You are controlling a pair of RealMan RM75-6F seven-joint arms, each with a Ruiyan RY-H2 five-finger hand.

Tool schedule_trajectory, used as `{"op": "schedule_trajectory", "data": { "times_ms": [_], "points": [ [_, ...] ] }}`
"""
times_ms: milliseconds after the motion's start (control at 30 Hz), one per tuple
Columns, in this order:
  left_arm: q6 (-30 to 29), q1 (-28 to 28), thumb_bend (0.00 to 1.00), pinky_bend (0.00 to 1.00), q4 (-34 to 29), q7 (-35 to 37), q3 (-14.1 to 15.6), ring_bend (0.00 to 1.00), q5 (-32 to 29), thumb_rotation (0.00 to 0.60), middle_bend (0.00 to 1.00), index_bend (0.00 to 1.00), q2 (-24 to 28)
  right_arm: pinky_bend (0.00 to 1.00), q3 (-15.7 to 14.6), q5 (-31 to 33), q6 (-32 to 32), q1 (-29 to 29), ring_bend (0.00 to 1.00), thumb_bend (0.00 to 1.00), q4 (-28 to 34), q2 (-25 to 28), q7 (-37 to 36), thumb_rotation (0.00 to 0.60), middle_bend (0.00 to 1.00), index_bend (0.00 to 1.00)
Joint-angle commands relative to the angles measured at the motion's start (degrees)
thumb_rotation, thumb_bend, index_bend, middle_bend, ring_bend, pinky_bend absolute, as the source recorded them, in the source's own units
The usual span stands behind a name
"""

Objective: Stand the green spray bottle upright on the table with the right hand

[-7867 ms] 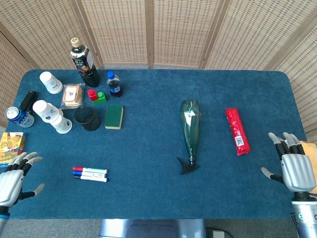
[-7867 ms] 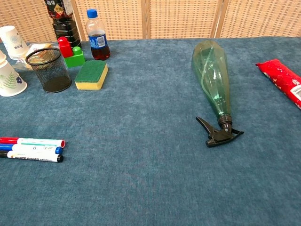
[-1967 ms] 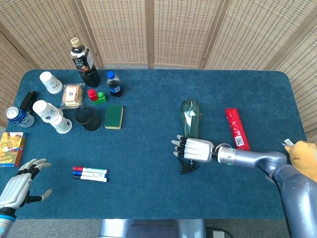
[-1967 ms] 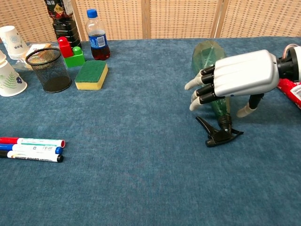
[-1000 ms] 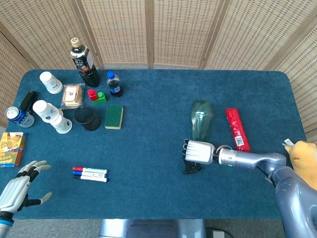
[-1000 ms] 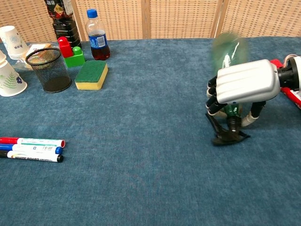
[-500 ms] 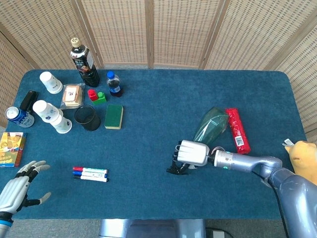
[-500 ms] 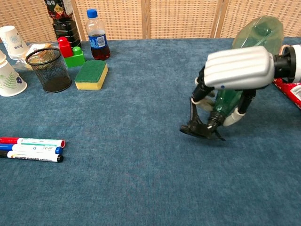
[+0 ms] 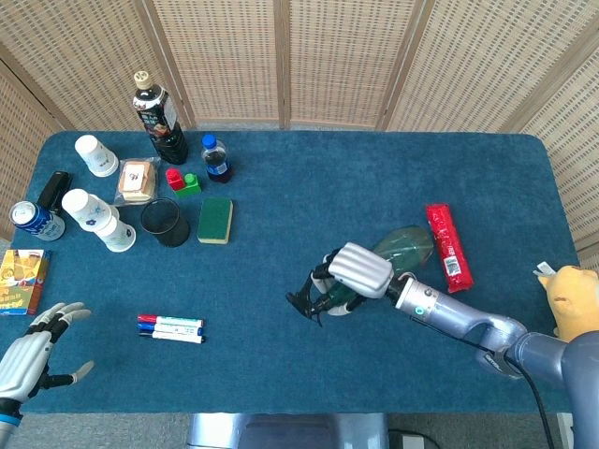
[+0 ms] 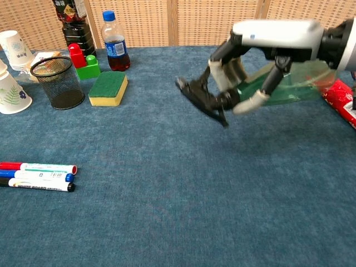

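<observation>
Blue felt table [image 9: 281, 271], wicker screens behind. My right hand [image 9: 353, 271] is clenched around the neck of the green spray bottle [image 9: 398, 251], just behind the black trigger head [image 10: 201, 95]. Bottle is lifted clear of the cloth in the chest view and lies roughly level, nozzle end pointing toward the table's left edge, body trailing back under my palm toward the right edge. Thumb and fingers [image 10: 250, 102] wrap the neck from both sides; grip looks secure, though the palm hides exactly how far they close.

Step in hand: mid-lift and reorientation. Bottle is grasped and raised, not yet upright. Next move, as I judge it: rotate the wrist so the base swings down and the trigger head goes up, then lower the base flat onto open cloth near the front-right part of the table and let go. Risk: base landing tilted and the bottle toppling.

Red packet [image 9: 447, 247] lies just beyond the bottle's base, toward the right edge. My left hand [image 9: 28, 360] is released, fingers spread, off the front-left corner.
</observation>
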State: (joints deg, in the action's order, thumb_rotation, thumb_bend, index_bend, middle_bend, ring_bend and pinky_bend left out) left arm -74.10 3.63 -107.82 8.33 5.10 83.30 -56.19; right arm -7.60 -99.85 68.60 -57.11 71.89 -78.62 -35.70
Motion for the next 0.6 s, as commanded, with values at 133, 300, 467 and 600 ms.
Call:
{"op": "schedule_trajectory", "data": {
  "times_ms": [133,300,467,600],
  "points": [
    [0.8,0.5,0.30,0.02,0.8,0.9,-0.3,0.09,-0.3,0.600,0.15,0.19,-0.1,0.60,5.2,9.1,-5.1,0.8,0.54,0.28,6.6,3.5,-7.0,0.600,0.62,0.65],
    [1.5,1.0,0.30,0.02,1.2,1.5,-0.6,0.09,-0.7,0.600,0.15,0.19,-0.3,0.60,9.0,15.8,-8.4,1.5,0.54,0.27,10.2,4.8,-13.1,0.600,0.62,0.65],
    [2.3,1.5,0.30,0.02,1.4,1.9,-0.8,0.09,-1.1,0.600,0.15,0.19,-0.2,0.60,12.5,20.4,-10.5,2.3,0.54,0.27,13.1,5.8,-17.7,0.600,0.62,0.65],
    [2.6,1.7,0.30,0.02,1.5,2.2,-1.0,0.09,-1.4,0.600,0.15,0.19,0.0,0.60,15.5,23.2,-10.4,3.4,0.54,0.27,15.1,6.4,-20.5,0.600,0.62,0.65]
  ]
}}
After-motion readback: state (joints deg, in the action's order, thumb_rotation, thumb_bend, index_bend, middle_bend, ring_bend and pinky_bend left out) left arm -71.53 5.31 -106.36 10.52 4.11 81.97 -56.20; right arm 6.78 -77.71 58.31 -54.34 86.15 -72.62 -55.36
